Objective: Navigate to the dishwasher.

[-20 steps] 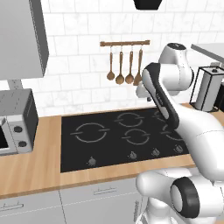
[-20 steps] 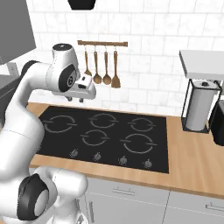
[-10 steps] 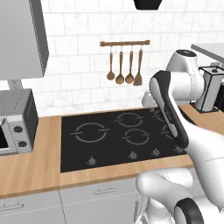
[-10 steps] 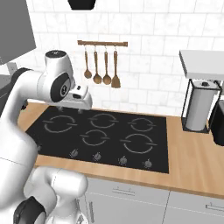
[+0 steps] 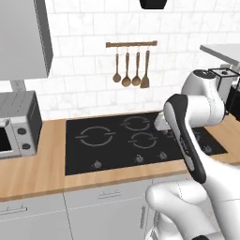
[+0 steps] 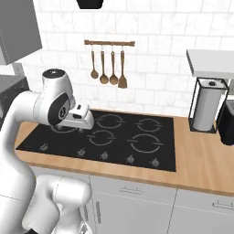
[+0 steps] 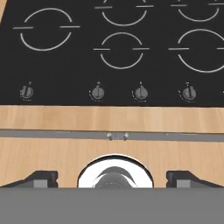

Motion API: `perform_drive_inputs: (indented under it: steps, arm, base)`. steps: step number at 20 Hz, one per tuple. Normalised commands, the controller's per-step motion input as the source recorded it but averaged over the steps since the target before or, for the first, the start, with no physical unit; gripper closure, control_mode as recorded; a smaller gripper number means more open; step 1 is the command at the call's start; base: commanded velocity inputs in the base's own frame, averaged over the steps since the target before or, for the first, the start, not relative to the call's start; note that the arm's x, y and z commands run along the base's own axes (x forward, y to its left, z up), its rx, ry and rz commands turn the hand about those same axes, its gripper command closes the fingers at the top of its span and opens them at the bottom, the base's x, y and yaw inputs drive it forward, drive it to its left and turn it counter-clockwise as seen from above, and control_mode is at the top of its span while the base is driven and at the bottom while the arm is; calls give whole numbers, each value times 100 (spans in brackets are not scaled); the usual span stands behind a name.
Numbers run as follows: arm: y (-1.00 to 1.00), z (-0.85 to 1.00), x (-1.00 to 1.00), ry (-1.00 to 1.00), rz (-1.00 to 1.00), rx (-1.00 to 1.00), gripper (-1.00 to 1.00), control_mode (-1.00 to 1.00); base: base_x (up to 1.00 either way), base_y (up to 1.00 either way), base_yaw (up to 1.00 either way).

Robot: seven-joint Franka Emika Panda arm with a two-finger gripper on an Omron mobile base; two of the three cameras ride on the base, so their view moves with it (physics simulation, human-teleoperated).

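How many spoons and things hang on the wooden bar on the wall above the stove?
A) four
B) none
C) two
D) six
A: four wooden utensils hang side by side from the wooden bar on the white tile wall, above the black stove.

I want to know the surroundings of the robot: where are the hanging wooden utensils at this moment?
The wooden utensils hang from a rail on the white tiled wall, directly above the black cooktop; in the right base view they sit left of the paper towel holder.
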Motion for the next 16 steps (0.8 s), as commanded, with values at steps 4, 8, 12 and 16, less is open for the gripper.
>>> perform_drive_inputs:
  steps: [4, 8, 12, 16]
  arm:
    - [0, 0, 0, 0, 0, 0, -100, 100]
    - [0, 0, 0, 0, 0, 0, -100, 100]
    - [0, 0, 0, 0, 0, 0, -100, 100]
    - [0, 0, 0, 0, 0, 0, -100, 100]
  base:
    - [-24, 7, 10]
    - [-1, 16, 45]
    - [0, 15, 79]
    - [-3, 24, 87]
